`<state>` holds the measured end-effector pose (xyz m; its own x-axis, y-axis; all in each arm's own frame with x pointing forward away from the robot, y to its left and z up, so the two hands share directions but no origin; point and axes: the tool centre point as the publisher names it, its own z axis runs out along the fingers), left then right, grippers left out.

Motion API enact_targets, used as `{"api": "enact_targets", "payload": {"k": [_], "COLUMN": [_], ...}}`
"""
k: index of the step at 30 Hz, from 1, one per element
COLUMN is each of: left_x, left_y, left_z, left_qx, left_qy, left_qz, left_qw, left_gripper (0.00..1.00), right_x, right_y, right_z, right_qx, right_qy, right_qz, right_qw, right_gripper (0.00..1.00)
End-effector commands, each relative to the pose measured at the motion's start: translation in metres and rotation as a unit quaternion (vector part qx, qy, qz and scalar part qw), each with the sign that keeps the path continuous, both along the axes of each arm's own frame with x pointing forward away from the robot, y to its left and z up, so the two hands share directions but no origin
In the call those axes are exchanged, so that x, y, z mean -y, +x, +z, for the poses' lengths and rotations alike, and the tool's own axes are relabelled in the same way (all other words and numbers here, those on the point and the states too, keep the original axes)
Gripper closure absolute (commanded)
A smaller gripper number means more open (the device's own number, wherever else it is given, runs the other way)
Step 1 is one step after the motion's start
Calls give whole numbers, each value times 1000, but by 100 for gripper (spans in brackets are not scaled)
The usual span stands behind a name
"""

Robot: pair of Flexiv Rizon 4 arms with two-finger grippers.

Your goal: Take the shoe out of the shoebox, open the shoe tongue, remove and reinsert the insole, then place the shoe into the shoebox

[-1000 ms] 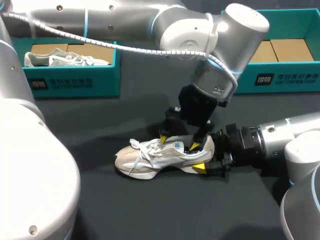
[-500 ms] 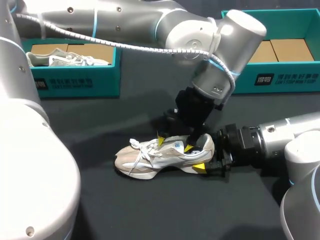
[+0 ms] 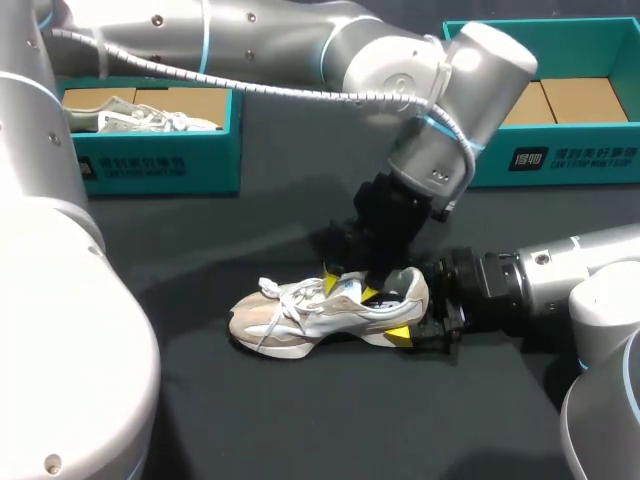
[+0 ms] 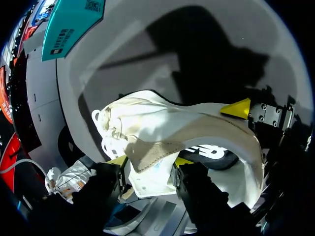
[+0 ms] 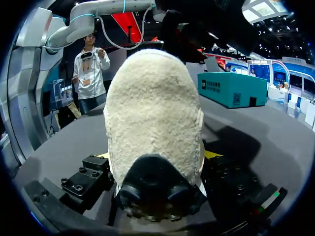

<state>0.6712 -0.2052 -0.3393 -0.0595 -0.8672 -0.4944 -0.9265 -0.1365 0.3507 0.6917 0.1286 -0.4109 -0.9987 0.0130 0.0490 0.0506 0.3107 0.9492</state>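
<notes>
Your shoe (image 3: 305,318) sits on its sole mid-table (image 3: 300,420), toe to your left, heel to your right, outside both boxes. R gripper (image 3: 413,318) lies low at table lvl, fingers clamped on the heel from both sides. L gripper (image 3: 350,288) reaches down from above, fingers set fairly narrow, closing on the tongue (image 4: 147,179) betw. the yellow tips. L shoebox (image 3: 150,165) holds a 2nd shoe (image 3: 130,118). R shoebox (image 3: 560,160) sits at the far right.

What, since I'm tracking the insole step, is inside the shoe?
The left gripper is closing on the tongue at the opening; a dark printed surface shows behind it; the forefoot interior is hidden.
</notes>
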Motion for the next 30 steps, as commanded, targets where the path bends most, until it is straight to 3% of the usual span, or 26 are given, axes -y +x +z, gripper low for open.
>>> {"api": "enact_targets", "payload": {"k": [1,3,8,12,17,30], "left_x": [-5,-6,-11,-16,-26,-64], "left_y": [-3,-4,-5,-6,-9,-8], "left_z": [7,10,15,21,30,48], "left_qx": [5,5,10,15,23,64], "left_qy": [-11,-15,-26,-35,-57,-120], "left_qz": [-5,-7,-8,-8,-11,11], "left_qw": [1000,1000,1000,999,998,991], "left_gripper": [54,58,78,84,99,100], "right_x": [0,0,0,0,0,0], "right_y": [-1,-1,-1,-1,-1,-1], "right_z": [1,1,1,1,1,1], "right_qx": [0,0,0,0,0,0], "right_qy": [-2,-2,-2,-2,-2,-2], "right_qz": [0,0,0,0,0,0], "right_qw": [1000,1000,1000,1000,1000,1000], "right_gripper": [100,100,100,100,100,100]}}
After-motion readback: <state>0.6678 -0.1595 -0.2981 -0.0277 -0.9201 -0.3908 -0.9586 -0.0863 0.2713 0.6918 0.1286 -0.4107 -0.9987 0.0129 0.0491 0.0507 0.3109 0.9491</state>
